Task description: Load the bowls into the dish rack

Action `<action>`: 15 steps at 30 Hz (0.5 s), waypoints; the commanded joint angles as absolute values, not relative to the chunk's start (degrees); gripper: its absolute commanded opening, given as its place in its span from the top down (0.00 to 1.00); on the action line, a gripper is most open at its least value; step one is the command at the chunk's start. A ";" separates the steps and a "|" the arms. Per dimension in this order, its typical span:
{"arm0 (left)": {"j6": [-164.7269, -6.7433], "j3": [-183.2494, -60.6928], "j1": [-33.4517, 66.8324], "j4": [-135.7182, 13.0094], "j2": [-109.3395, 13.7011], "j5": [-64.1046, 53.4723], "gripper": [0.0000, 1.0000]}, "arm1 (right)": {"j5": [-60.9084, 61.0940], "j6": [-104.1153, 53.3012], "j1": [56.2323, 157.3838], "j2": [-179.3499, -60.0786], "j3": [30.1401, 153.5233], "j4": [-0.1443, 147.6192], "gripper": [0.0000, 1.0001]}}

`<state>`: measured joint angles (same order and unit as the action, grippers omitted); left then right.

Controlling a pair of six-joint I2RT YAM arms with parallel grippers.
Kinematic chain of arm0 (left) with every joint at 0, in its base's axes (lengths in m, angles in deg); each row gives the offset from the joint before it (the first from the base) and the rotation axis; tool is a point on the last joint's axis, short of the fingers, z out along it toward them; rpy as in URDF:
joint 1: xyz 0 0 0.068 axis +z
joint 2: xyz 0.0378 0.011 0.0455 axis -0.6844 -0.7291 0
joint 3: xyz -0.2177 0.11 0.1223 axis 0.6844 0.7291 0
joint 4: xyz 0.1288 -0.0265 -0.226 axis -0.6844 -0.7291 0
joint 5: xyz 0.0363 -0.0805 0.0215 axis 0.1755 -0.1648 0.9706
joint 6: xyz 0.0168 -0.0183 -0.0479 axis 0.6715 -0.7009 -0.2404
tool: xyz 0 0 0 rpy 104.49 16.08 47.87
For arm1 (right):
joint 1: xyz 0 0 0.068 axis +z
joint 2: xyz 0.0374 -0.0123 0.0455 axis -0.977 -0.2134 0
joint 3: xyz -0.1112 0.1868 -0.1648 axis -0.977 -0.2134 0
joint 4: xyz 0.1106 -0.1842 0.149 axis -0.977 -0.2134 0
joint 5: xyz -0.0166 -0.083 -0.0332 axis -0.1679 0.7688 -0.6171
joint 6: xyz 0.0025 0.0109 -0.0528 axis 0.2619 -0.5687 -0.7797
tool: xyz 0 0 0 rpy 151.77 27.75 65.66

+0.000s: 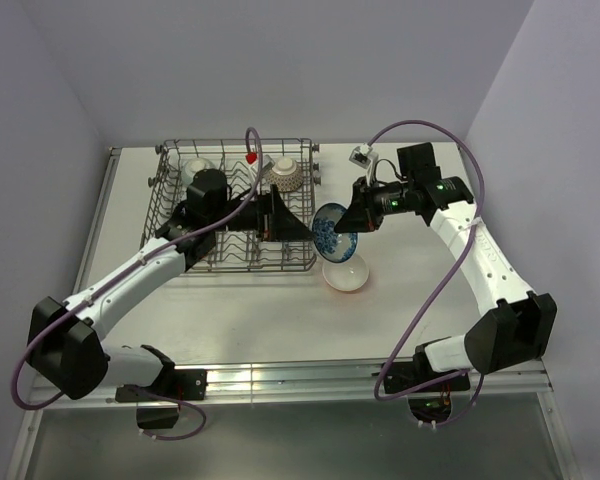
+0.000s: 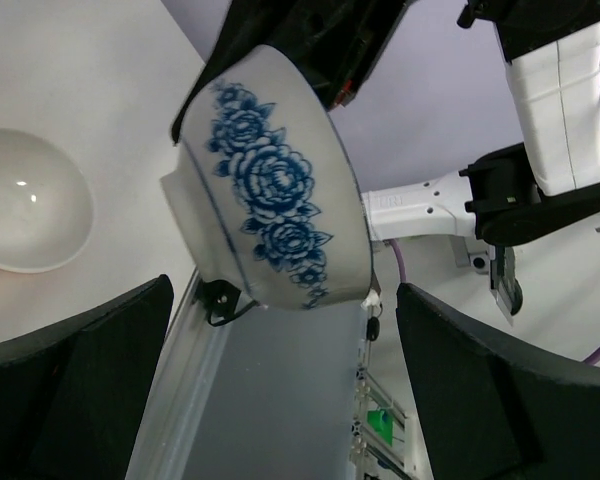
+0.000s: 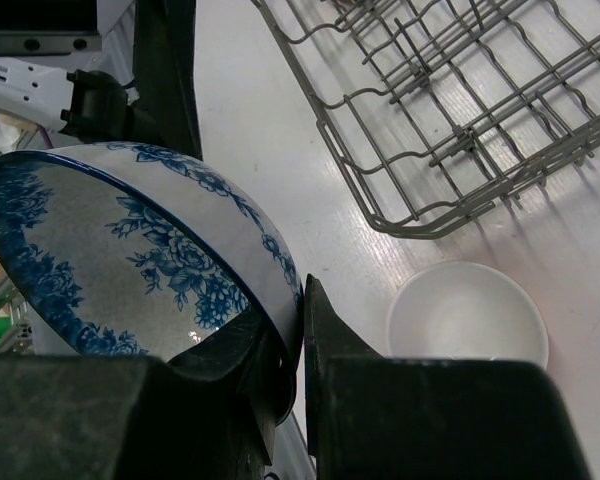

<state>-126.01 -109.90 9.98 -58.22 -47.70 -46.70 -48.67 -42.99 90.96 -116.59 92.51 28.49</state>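
My right gripper is shut on the rim of the blue-white patterned bowl and holds it tilted in the air just right of the dish rack. The right wrist view shows the gripper pinching the bowl. My left gripper is open and empty over the rack's right side, facing the bowl, which hangs just beyond its fingers. A white bowl with an orange outside sits on the table below. A pale bowl and a speckled bowl stand in the rack's back row.
A small red object sits on my left arm's wrist. The rack's near corner lies close to the white bowl. Purple cables loop from both arms. Walls close in at the back and both sides.
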 commanded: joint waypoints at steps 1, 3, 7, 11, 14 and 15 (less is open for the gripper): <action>-129.16 -109.83 8.12 -52.30 -48.26 -46.45 0.00 | -50.63 -43.03 91.92 -116.77 94.51 29.86 1.00; -130.66 -109.22 7.51 -50.55 -48.79 -46.62 0.00 | -50.10 -42.86 92.09 -117.03 94.51 29.95 1.00; -131.64 -109.83 6.01 -49.13 -49.67 -46.54 0.03 | -49.66 -42.42 92.27 -117.12 94.33 30.30 1.00; -131.99 -110.53 5.48 -49.31 -50.37 -45.57 0.08 | -49.48 -42.33 92.27 -117.12 94.42 30.30 1.00; -132.95 -110.45 5.48 -48.70 -50.99 -45.31 0.12 | -49.40 -41.89 92.36 -117.03 94.16 30.74 1.00; -133.13 -110.53 5.48 -48.61 -51.16 -45.31 0.14 | -49.22 -41.89 92.36 -117.12 94.16 30.83 1.00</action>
<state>-131.19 -109.48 6.22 -53.15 -51.02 -45.15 -48.21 -42.79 91.77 -117.59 92.51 28.42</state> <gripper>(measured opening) 0.877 0.155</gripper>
